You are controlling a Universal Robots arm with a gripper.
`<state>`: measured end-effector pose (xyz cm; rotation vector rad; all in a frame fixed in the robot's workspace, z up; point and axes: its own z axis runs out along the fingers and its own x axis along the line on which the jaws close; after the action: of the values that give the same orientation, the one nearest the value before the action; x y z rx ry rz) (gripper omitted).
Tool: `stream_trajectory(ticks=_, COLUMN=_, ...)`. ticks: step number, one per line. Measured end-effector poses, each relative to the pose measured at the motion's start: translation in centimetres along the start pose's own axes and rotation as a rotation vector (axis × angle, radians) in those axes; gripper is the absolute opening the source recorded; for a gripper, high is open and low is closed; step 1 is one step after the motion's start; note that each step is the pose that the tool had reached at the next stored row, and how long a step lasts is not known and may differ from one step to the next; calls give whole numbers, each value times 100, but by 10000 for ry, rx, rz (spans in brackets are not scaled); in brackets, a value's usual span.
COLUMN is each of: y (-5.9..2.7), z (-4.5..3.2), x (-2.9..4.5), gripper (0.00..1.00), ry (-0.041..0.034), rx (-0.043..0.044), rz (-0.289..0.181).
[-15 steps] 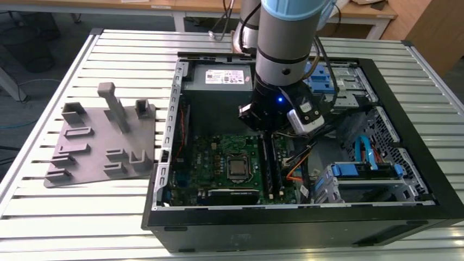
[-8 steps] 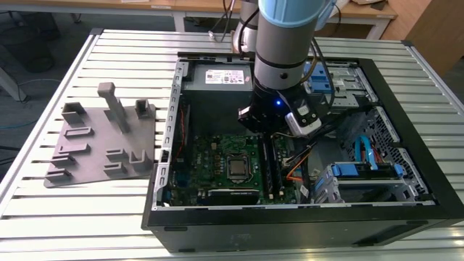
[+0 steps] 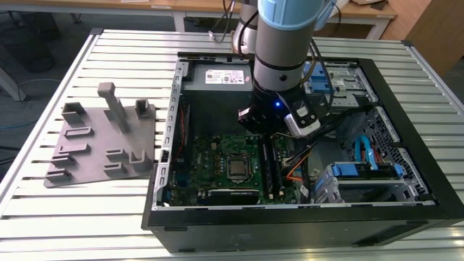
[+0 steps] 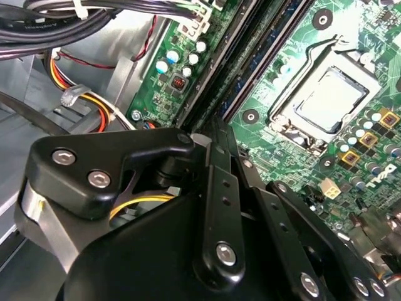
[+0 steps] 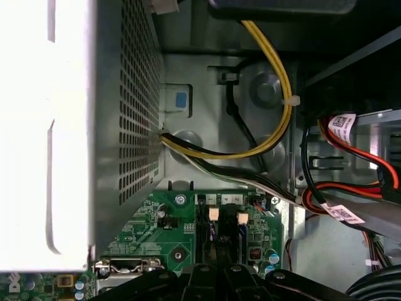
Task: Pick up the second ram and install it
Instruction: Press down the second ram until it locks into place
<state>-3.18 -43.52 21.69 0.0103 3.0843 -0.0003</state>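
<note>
Directly below the gripper, the second ram sits slotted.

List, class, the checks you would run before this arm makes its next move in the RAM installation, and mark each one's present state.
1. Gripper is down inside the case, over the memory slots: ok.
2. Second ram is held in the gripper: cannot tell.
3. Slot latches are open: cannot tell.
4. CPU socket is apart from the gripper: ok.
5. Yellow cable loops along the case wall, away from the slots: ok.
6. Fixture tray lies outside the case, apart from the arm: ok.
</note>
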Motion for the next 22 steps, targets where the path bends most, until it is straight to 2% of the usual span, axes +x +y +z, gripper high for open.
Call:
stream_trajectory(ticks=4, y=8, z=-2, x=0, gripper=11, ry=-6, rx=-6, rz=-1)
stream_trajectory(ticks=6, y=11, z=-36, x=-4, gripper=11, ry=-15, rx=-26, rz=0)
stream_trajectory(ticks=9, y=0, z=-70, x=-4, gripper=11, ry=-9, rx=-5, rz=-1)
stream_trajectory(ticks=15, y=-194, z=-68, x=-6, gripper=11, ry=-8, rx=90, rz=-6)
stream_trajectory(ticks=18, y=-291, z=-63, x=-6, gripper=11, ry=-9, rx=185, rz=-11)
stream_trajectory(ticks=22, y=-431, z=-46, x=-6, gripper=11, ry=-4, rx=260, rz=-16)
